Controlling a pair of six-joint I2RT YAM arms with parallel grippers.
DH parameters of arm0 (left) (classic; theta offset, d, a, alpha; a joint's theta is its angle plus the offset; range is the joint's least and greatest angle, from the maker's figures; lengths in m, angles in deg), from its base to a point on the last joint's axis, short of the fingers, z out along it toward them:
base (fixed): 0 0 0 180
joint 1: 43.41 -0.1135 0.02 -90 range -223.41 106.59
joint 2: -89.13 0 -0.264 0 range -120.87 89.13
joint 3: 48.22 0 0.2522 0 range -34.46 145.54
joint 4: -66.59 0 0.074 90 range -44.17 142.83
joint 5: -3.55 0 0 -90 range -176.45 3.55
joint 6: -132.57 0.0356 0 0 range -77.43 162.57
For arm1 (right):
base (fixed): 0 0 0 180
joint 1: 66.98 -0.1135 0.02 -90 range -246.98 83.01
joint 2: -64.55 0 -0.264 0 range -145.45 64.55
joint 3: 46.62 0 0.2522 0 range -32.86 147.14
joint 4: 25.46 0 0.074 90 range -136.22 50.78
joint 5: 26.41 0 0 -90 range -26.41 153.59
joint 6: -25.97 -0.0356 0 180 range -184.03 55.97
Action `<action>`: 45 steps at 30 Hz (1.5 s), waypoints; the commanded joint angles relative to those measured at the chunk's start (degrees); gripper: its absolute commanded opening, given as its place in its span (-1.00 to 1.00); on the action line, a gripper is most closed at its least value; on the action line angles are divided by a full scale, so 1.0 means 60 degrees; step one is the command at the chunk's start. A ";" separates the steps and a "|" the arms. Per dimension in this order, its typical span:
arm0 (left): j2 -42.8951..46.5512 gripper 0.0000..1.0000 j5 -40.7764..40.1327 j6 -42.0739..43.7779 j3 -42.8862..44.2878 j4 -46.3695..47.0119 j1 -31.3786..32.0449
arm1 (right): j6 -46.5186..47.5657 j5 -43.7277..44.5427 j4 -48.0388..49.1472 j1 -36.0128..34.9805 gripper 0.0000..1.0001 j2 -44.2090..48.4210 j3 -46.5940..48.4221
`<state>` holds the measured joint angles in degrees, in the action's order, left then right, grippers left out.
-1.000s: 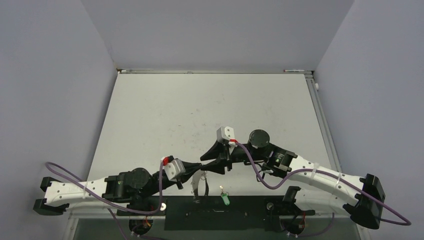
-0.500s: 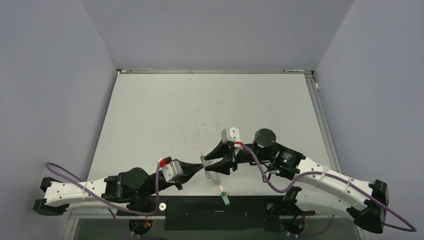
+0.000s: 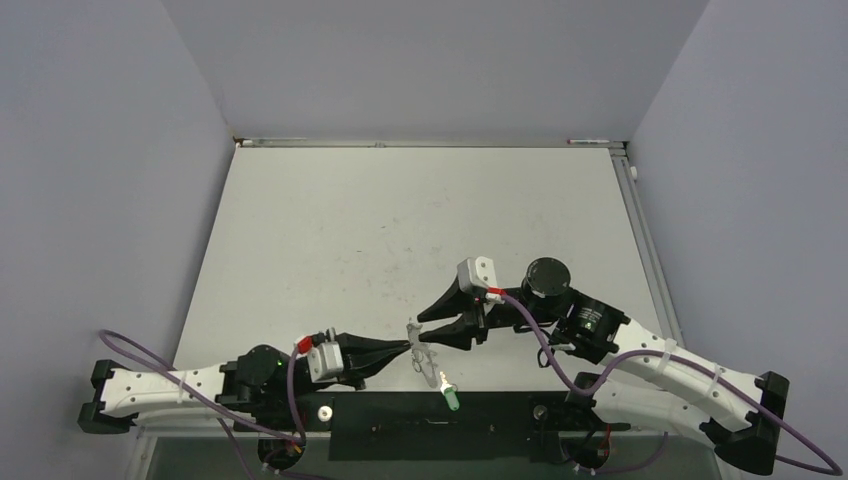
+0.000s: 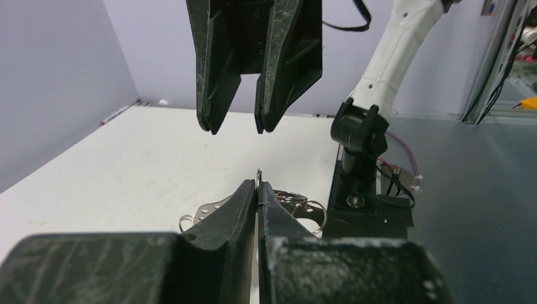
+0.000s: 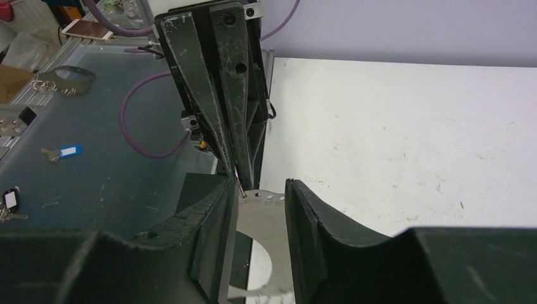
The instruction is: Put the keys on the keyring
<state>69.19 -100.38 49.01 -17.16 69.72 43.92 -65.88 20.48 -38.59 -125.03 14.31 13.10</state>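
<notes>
From above, the left hand is clenched on the rim of the keyring, high over the near edge of the desk. The right hand faces it with jaws apart and nothing between them, just beside the ring. The green key lies apart from both, on the dark plate along the near edge.

At the left wrist, the left hand pinches a thin metal edge. The keyring spreads out behind the fingers, with small wire loops along its rim. The right hand hangs above, released, not touching the ring.

At the right wrist, the right hand straddles the flat grey keyring. The left hand reaches sideways to the ring's rim. The key does not show in this view.

The step in hand looks like fetching the key. To do it well:
- The left hand should hold the ring steady, with a wire loop turned toward the right.
- The right hand should back off and drop to the plate.
- It should nip the key by its shaft, so the looped head is free for threading.

The key is tiny, so a centred, gentle pinch should stop it skidding.
</notes>
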 commanded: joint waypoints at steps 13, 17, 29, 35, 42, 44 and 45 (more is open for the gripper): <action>0.4043 -1.00 0.2168 -0.0424 -0.0727 0.1323 -0.0009 | -0.1087 0.0698 0.1190 -0.0348 -0.40 0.0477 0.0017; 0.3918 -1.00 0.1128 -0.0447 -0.0506 0.1074 0.0003 | -0.1292 0.3569 0.0575 -0.1009 -0.39 0.0311 0.0223; 0.2434 -1.00 -0.4420 -0.1804 0.0618 0.0092 -0.0012 | -0.6592 1.0187 -0.3913 -0.1674 -0.16 -0.0647 0.0743; 0.2124 -1.00 -0.5034 -0.2381 0.0655 -0.0103 -0.0009 | -0.7436 1.0691 -0.5232 -0.1963 -0.15 -0.0690 0.0964; 0.1470 -1.00 -0.6263 -0.3015 0.0887 -0.0335 -0.0023 | -0.8159 1.1084 -0.6015 -0.2432 -0.14 -0.1070 0.1188; 0.1211 -1.00 -0.6413 -0.3102 0.0985 -0.0359 -0.0017 | -0.8202 1.1186 -0.6129 -0.2569 -0.14 -0.1237 0.1260; 0.1077 -1.00 -0.6500 -0.3121 0.1041 -0.0391 -0.0010 | -0.8199 1.1236 -0.6162 -0.2631 -0.14 -0.1313 0.1287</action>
<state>78.21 -135.37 32.66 -14.78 66.68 43.88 -112.81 84.45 -73.04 -139.28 8.01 17.95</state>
